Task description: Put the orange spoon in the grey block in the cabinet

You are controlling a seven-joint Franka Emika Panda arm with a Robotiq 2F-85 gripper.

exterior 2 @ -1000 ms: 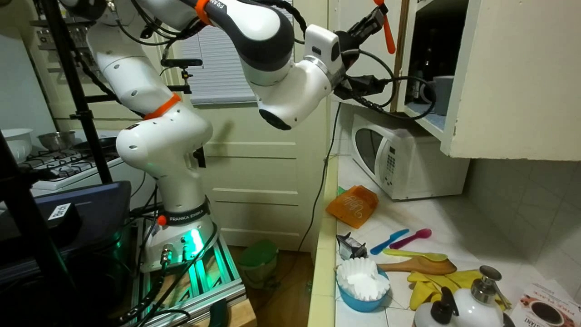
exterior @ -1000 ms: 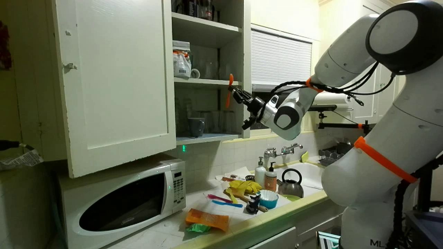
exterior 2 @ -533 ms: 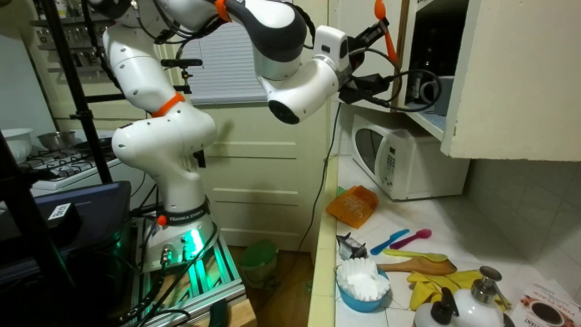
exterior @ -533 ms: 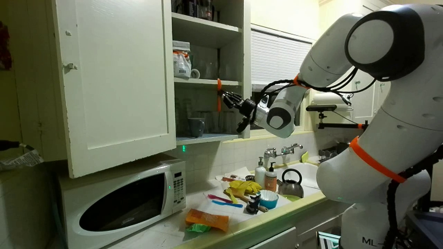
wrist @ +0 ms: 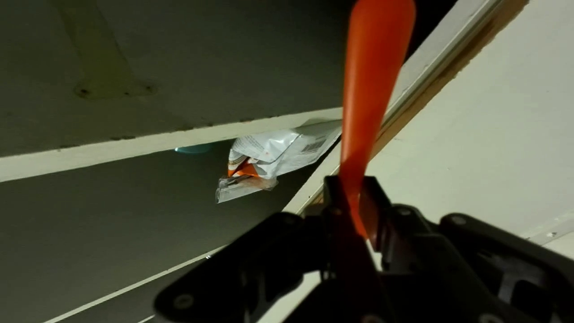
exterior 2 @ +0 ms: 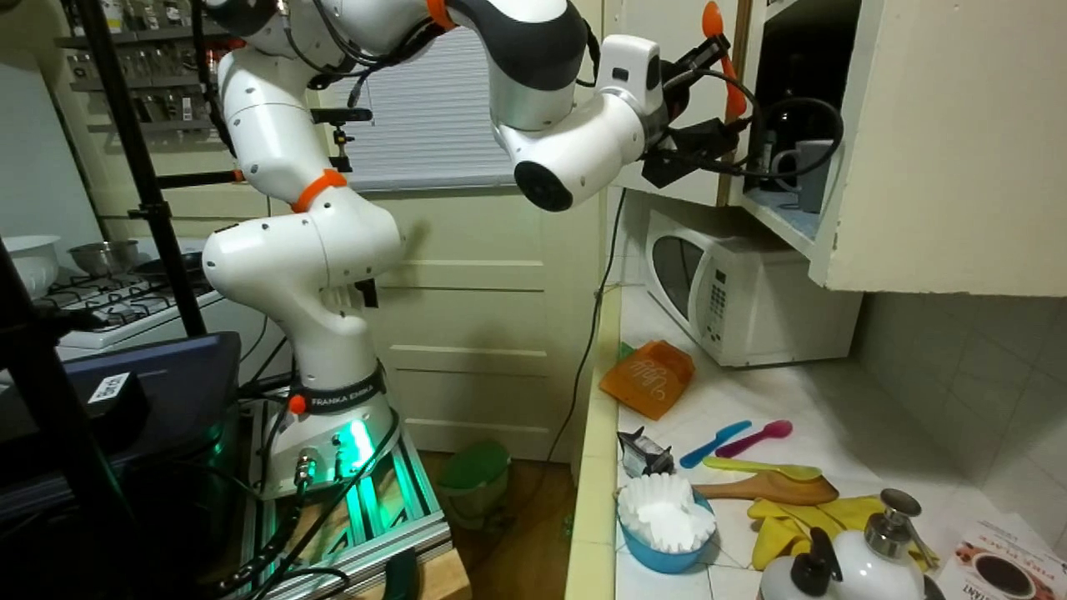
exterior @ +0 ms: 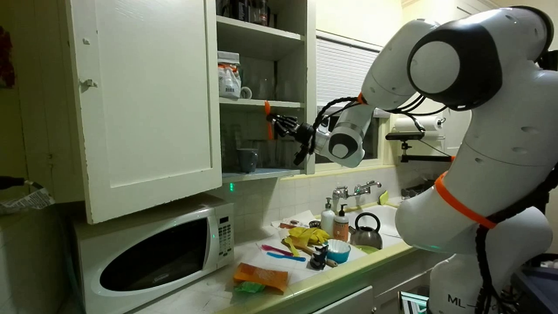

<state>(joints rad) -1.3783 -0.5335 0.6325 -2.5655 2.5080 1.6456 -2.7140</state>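
My gripper [exterior: 271,119] is shut on the orange spoon [exterior: 267,107] and holds it roughly upright, off any surface, at the cabinet opening. In an exterior view the spoon [exterior 2: 713,20] sticks out above and below the fingertips [exterior 2: 718,52]. In the wrist view the spoon [wrist: 374,76] rises from between the two black fingers [wrist: 352,193]. A grey mug [exterior: 247,160] with a handle stands on the bottom shelf, lower than the spoon; it also shows in an exterior view [exterior 2: 813,177], partly behind a cable loop. I see no other grey container in the cabinet.
The open cabinet door [exterior: 148,96] stands left of the opening. The middle shelf edge [exterior: 261,103] is level with the spoon's top. A white bag [exterior: 229,80] sits on that shelf. Clear glasses [exterior: 285,152] stand on the bottom shelf. A microwave [exterior: 157,248] stands below.
My gripper has moved left in an exterior view, carrying the spoon from beside the cabinet frame across the opening, and slightly lower. The mug and door have not moved.
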